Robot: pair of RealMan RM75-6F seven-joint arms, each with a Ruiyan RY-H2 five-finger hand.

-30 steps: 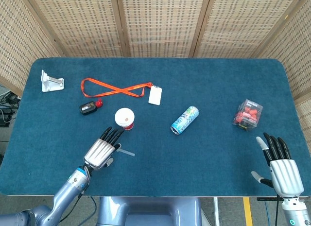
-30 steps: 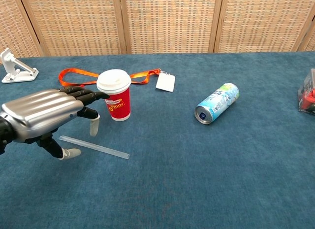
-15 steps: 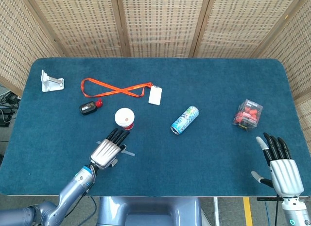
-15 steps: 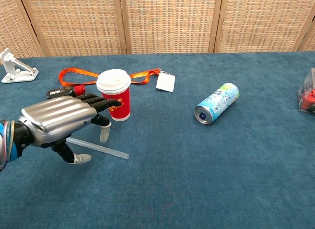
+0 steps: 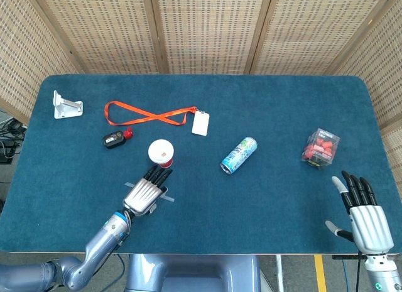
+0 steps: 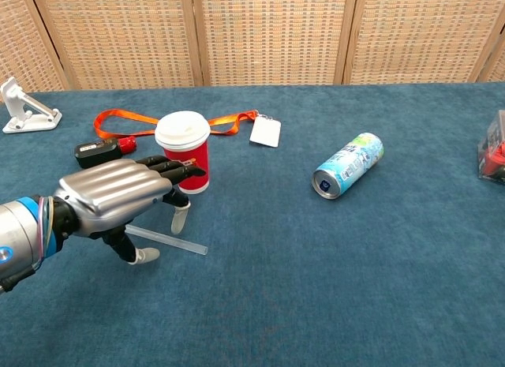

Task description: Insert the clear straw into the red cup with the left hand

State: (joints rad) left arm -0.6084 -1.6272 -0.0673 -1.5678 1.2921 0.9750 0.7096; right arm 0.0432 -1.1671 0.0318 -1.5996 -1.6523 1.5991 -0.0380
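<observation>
My left hand (image 6: 118, 195) hovers open over the straw (image 6: 170, 241), lower left of the frame, just in front of the cup (image 6: 183, 153). I should pinch it mid-length (it lies flat, so low).

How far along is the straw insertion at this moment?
Nothing is finished yet: the clear straw lies flat on the table, and the red cup stands upright with its white lid on. In hand: the left hand hovers over the straw, fingers spread, not gripping it. Left: grasp, lift and insert. The right hand sits open, away.
</observation>
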